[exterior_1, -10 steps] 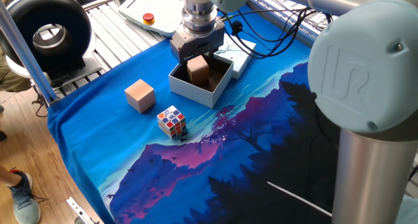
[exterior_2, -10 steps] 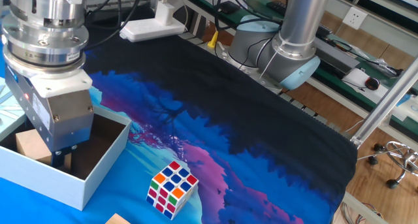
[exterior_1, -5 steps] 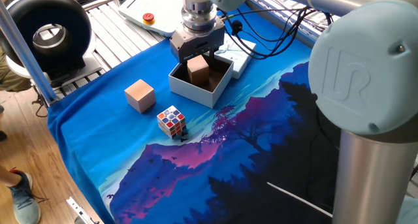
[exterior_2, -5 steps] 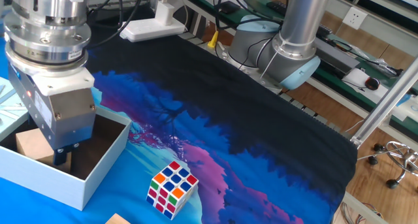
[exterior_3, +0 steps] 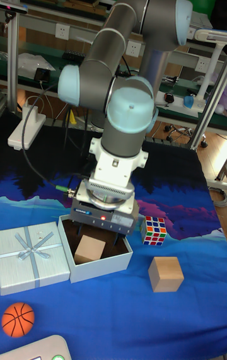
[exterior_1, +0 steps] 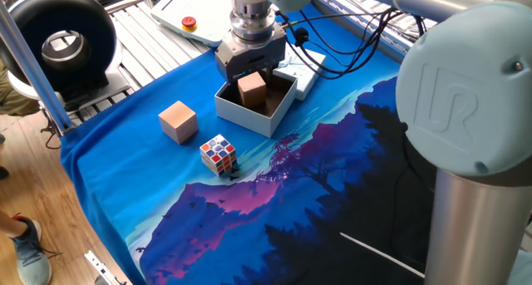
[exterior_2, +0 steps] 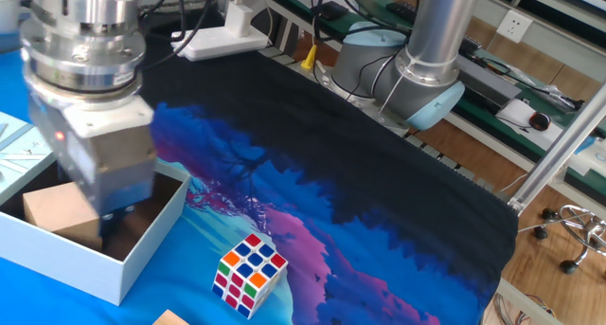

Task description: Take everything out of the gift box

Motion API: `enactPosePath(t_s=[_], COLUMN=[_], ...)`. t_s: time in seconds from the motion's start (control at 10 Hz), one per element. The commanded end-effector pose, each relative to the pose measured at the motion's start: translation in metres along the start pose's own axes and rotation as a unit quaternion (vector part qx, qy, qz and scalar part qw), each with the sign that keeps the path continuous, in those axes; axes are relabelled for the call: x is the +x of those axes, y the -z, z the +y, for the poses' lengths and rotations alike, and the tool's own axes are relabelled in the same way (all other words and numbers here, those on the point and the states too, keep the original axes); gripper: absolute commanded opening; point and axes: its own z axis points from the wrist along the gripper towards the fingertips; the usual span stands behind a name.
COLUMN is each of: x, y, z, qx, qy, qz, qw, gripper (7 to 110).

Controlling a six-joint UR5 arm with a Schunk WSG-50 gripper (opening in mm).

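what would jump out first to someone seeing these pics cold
Probably the big grey arm, its gripper reaching down into the open gift box over the brownish-tan wooden cube inside. Next, the bright puzzle cube on the blue cloth in front of the box, with a paler plain cube beside it. In the tall view, a ribboned lid lies against the box.

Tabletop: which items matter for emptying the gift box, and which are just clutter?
Job:
- gift box
- brownish-tan wooden cube, in the box under the gripper
- puzzle cube, already out on the cloth

Lying about:
- paler tan cube
- ribboned lid beside the box
- small basketball
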Motion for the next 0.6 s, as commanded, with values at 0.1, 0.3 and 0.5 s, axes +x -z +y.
enactPosePath(t_s=[0.1,0.3,0.5], x=[0.021,0.021,0.017], y=[0.042,0.064,0.080], z=[-0.008,-0.013,0.000], qx=[-0.006,-0.017,-0.063], qy=[0.057,0.087,0.101], qz=[0.006,-0.006,-0.020], qw=[0.9983,0.9960,0.9927], gripper=[22,22,44])
